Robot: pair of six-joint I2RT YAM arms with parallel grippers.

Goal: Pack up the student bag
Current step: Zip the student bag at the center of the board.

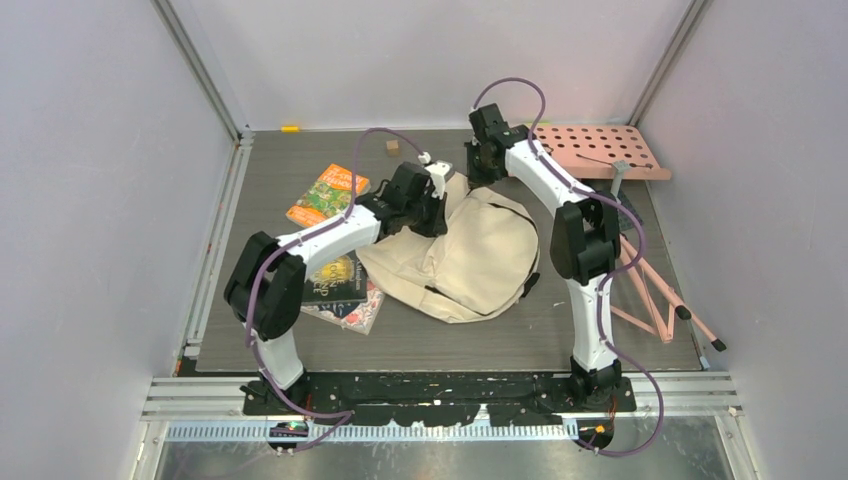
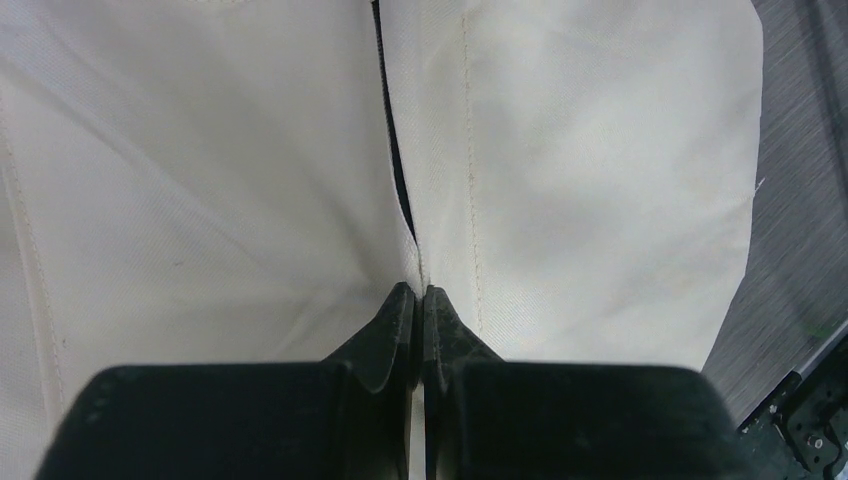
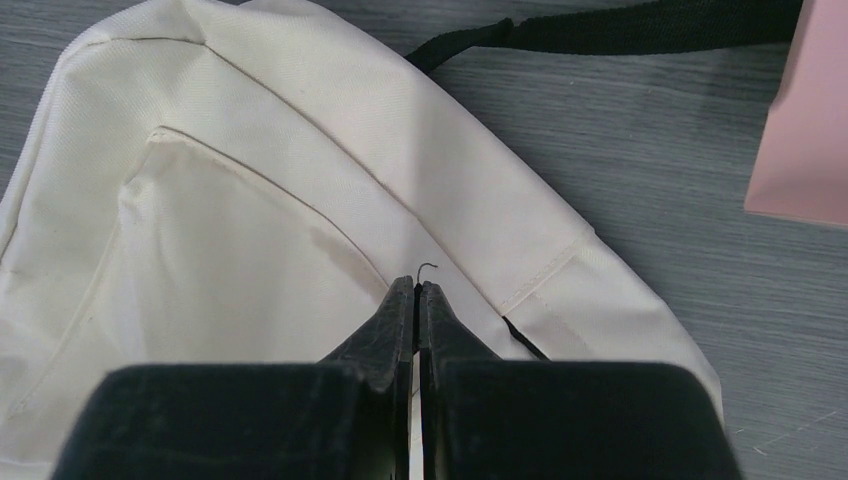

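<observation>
Top view: I see the student bag (image 1: 470,262) lying flat at the middle of the table (image 1: 560,335), cream with black straps. My left arm reaches forward and inward with its elbow bent, and the left gripper (image 1: 428,215) is down at the bag's middle. My right arm stretches far out, wrist folded back, with the right gripper (image 1: 481,172) at the bag's far end.

Left wrist view: the left gripper (image 2: 421,297) has its jaws pressed together, tips against cream fabric below a black zipper line (image 2: 392,150). I cannot tell whether cloth is pinched.

Right wrist view: the right gripper (image 3: 417,288) is closed too, a thin black thread sticking out from between its tips, over the bag's rounded end. A black strap (image 3: 600,30) lies beyond.
</observation>
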